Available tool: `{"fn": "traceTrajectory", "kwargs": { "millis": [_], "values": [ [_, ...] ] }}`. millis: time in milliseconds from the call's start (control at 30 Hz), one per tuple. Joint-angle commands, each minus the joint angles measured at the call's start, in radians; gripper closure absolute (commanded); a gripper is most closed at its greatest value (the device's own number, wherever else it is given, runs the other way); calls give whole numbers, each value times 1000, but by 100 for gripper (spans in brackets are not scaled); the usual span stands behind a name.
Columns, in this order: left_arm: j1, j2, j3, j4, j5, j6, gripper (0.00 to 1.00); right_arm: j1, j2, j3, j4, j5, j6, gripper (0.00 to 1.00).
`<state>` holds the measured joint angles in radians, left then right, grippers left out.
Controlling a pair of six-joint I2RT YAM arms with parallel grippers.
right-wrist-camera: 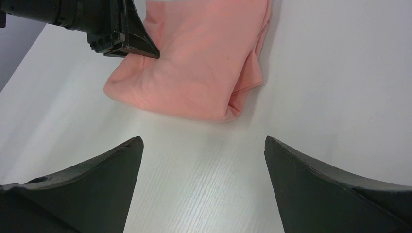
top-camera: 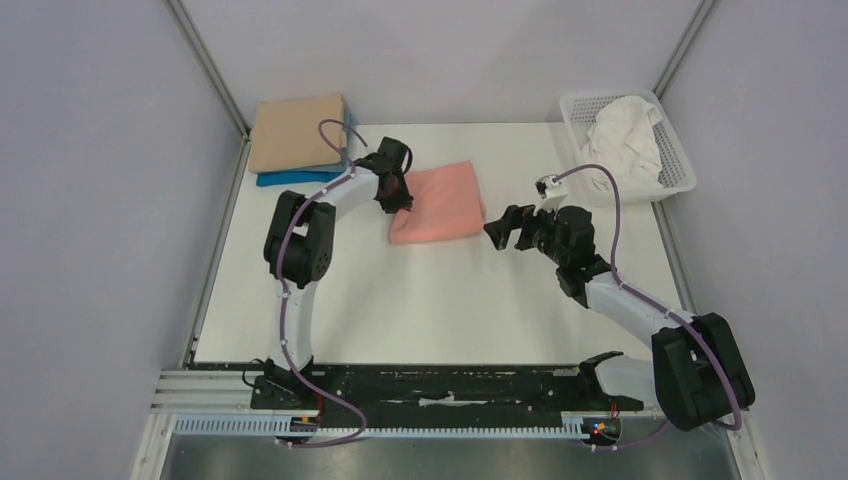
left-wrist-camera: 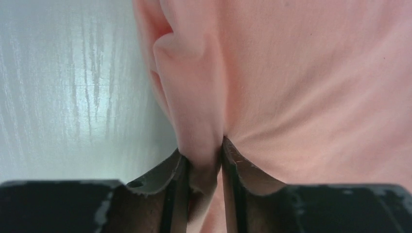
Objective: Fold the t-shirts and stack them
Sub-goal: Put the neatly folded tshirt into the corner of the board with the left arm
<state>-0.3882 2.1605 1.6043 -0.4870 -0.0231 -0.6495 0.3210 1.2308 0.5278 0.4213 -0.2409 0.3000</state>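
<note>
A folded salmon-pink t-shirt [top-camera: 438, 203] lies on the white table, mid-back. My left gripper [top-camera: 397, 199] is shut on its left edge; the wrist view shows a pinch of pink cloth [left-wrist-camera: 201, 121] between the fingertips [left-wrist-camera: 228, 150]. The pink shirt also shows in the right wrist view [right-wrist-camera: 199, 63], with the left gripper [right-wrist-camera: 128, 41] at its upper left corner. My right gripper [top-camera: 503, 230] is open and empty, just right of the shirt, over bare table [right-wrist-camera: 204, 184]. A folded tan t-shirt [top-camera: 296, 132] lies on a blue t-shirt [top-camera: 295, 178] at the back left. A crumpled white t-shirt [top-camera: 625, 135] lies in the basket.
A white plastic lattice basket [top-camera: 680, 175] stands at the back right corner. The tan and blue stack sits at the back left edge of the table [top-camera: 440, 300]. Grey walls close in both sides and the back.
</note>
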Motion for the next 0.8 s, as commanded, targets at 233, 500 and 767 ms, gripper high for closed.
{"fn": "traceTrajectory", "kwargs": {
  "millis": [233, 500, 767],
  "values": [
    [-95, 200, 262, -315, -346, 99, 98, -26, -82, -52, 60, 30, -43, 2],
    [-95, 164, 396, -248, -607, 397, 98, -28, -117, -93, 95, 98, -57, 2],
    [-73, 115, 421, -33, -740, 704, 98, -29, -101, -97, 107, 150, -68, 2]
  ]
}}
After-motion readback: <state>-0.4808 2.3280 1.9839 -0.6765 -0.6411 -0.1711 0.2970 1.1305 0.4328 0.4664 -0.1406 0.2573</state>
